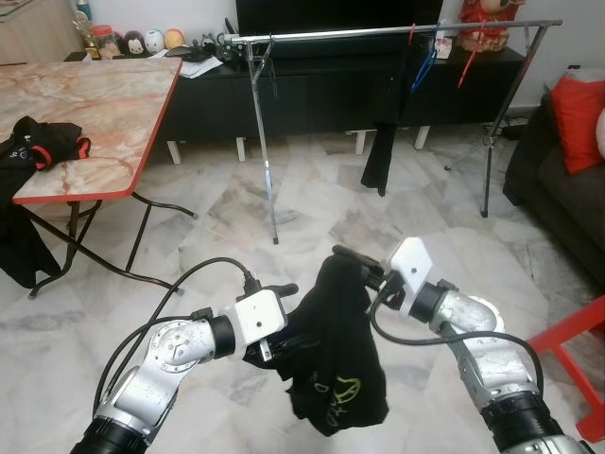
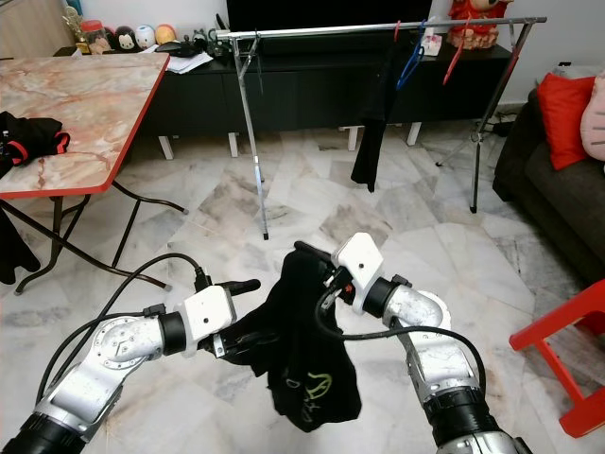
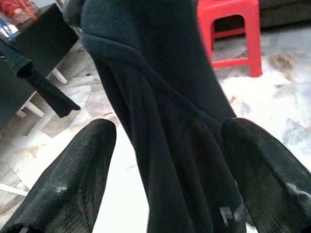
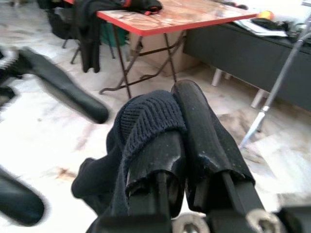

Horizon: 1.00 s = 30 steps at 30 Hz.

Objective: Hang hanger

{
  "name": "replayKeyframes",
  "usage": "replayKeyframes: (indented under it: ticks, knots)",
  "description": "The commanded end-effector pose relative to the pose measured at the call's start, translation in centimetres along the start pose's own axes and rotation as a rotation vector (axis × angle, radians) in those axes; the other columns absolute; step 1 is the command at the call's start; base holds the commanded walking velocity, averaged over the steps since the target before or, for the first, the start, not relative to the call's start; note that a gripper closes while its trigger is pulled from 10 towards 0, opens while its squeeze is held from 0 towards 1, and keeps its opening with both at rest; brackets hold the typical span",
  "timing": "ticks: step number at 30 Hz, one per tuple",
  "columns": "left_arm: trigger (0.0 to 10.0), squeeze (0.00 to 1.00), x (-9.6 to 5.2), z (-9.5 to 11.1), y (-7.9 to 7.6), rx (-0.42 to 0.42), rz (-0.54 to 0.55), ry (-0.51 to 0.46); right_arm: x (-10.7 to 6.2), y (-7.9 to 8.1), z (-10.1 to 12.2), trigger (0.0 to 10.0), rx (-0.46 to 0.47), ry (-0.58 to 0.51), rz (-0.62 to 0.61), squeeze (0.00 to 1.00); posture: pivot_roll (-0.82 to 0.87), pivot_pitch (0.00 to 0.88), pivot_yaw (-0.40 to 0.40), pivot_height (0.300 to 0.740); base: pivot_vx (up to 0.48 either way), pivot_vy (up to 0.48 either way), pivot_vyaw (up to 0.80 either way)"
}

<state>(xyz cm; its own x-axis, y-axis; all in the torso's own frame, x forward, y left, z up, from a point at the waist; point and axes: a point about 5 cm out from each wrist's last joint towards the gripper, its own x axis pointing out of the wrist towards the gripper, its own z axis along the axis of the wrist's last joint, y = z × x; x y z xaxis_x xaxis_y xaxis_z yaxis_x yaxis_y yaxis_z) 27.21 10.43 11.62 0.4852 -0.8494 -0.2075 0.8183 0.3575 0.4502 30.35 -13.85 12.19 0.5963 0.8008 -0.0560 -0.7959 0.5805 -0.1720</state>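
Observation:
A black garment (image 1: 331,350) with a green print hangs in front of me between both arms. My right gripper (image 1: 348,257) is shut on its knitted top edge (image 4: 146,116), the two fingers (image 4: 194,126) pressed together. My left gripper (image 1: 277,322) is open beside the garment, and the cloth (image 3: 160,97) runs between its spread fingers (image 3: 73,170). Farther ahead stands a metal clothes rail (image 1: 378,33) with a blue hanger (image 1: 425,61), a red hanger (image 1: 470,57) and a dark garment (image 1: 383,142) hanging on it.
A red-edged marble folding table (image 1: 95,104) stands at the left with black clothes (image 1: 43,142) on it. A low black cabinet (image 1: 312,95) runs behind the rail. At the right are a dark sofa (image 1: 558,180) and a red stool (image 1: 577,340).

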Motion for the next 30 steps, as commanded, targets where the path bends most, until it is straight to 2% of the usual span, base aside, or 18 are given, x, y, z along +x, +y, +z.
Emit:
replayKeyframes:
  ticks: [1,19,20,22,30]
  knots:
    - [10.0,0.00,0.5,0.0,0.0,0.017,-0.001,0.006,0.3,0.3,1.5,0.0,-0.017,-0.061,0.031,0.00,-0.02,0.000,-0.025,0.740,0.000,0.000,0.00]
    - [10.0,0.00,2.3,-0.1,-0.3,-0.008,0.001,0.013,0.5,1.4,3.2,0.0,0.018,-0.108,0.088,0.00,-0.03,0.000,-0.020,0.740,0.000,0.000,0.00]
    - [9.3,0.00,2.4,-0.1,-0.3,-0.011,0.005,0.015,0.5,1.5,3.2,0.0,0.020,-0.110,0.090,0.00,-0.03,0.000,-0.021,0.740,0.000,0.000,0.00]
    - [0.0,0.00,2.5,-0.1,-0.1,-0.012,0.014,0.022,0.5,1.6,3.3,0.0,0.023,-0.110,0.092,0.00,-0.03,0.000,-0.021,0.740,0.000,0.000,0.00]
    - [0.0,0.00,2.2,-0.2,0.3,-0.009,0.023,0.024,0.5,1.7,3.3,0.0,0.033,-0.109,0.093,0.00,-0.03,0.000,-0.019,0.740,0.000,0.000,0.00]
